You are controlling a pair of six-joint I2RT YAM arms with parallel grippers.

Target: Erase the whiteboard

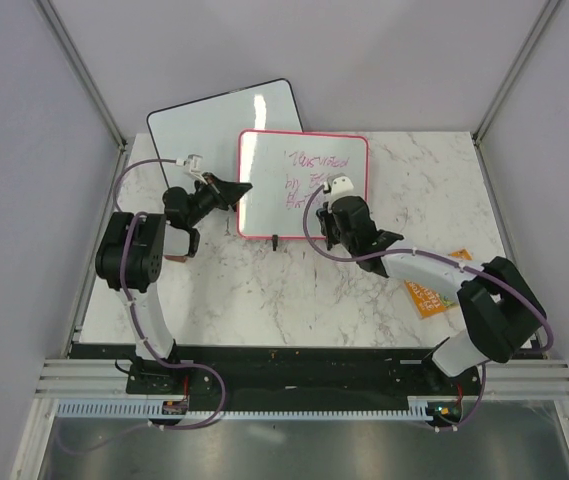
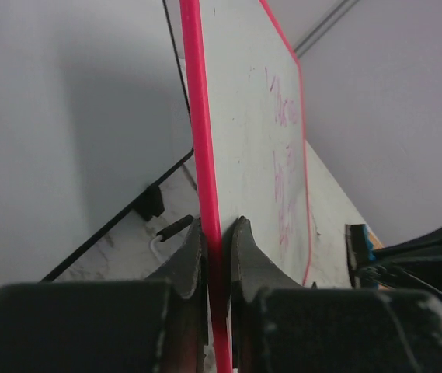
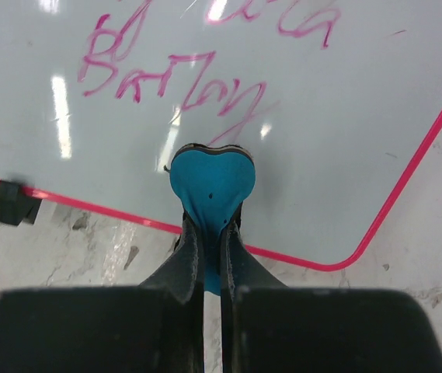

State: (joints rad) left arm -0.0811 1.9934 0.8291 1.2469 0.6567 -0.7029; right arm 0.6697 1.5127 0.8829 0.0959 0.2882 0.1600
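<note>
Clamped between the fingers of the right gripper (image 3: 211, 233): a teal heart-shaped eraser (image 3: 211, 185), lobes forward, sitting low on the face of the whiteboard (image 1: 264, 185), just inside its bottom pink frame. Clenched likewise on the other side: the left gripper (image 2: 219, 230), jaws pinching the board's left edge so that the frame runs straight up between them in the left wrist view. Outward from the eraser, purple writing (image 3: 175, 84) directly ahead and above, its lowest line just beyond the heart's lobes, further lines higher up. Seen from the top camera, a board propped on the table (image 1: 264, 290), long axis lying left to right, writing gathered on the right half, so closer to the right arm than to the left. Judging from that, a sweep upward and sideways across the face called for, with the left grip serving to brace. Behind it, partly covered, a larger black-framed board (image 1: 214, 120); off to the right on the marble, an orange card (image 1: 430, 295), half under the right arm. Hard to settle: whether the eraser actually presses the surface or hangs just off it. Cut off at the top of the right wrist view: the uppermost line of writing. Too foreshortened to read in the left wrist view, too small from above. One black foot (image 3: 15, 203) visible under the bottom edge.
</note>
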